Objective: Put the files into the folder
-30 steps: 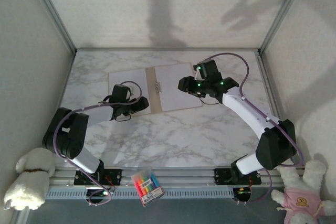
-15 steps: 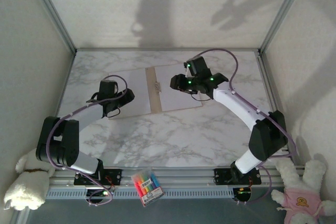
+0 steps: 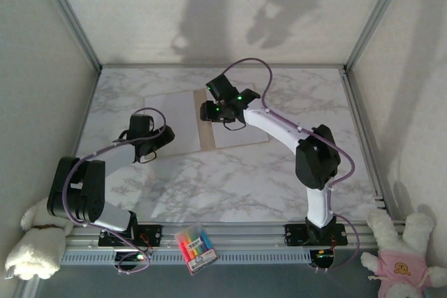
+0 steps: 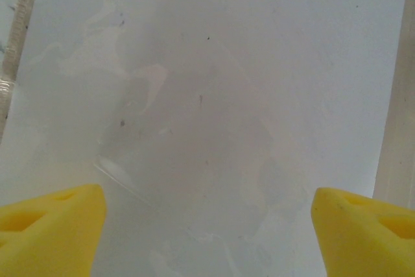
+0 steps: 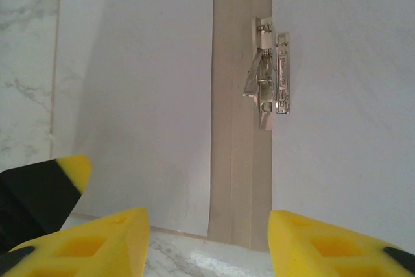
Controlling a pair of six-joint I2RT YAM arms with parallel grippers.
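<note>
- Tan kraft first: the folder (image 3: 206,139) lies open and flat at the far middle of the table (image 3: 230,186). Its crease runs near-to-far.
- The files are white sheets, one on the left leaf (image 3: 178,113) and one on the right leaf (image 3: 241,130), with the brown crease bare between them.
- In the right wrist view, a metal clip (image 5: 269,82) sits at the crease, on the inner edge of the right sheet.
- My right gripper (image 3: 204,112) hovers over the crease, fingers apart, nothing between them. From that wrist the crease runs straight ahead, lengthwise, so I'd call this arm nearer the clip.
- My left gripper (image 3: 155,143) hangs over the left sheet, spread wide and empty.
- I reckon closing a leaf over the sheets is what remains, and the left arm sits best for the left leaf.
- Around it is smooth marble-look tabletop, with a marker pack (image 3: 196,247) at the near rail.
- Beyond that are pale walls on a metal frame.
</note>
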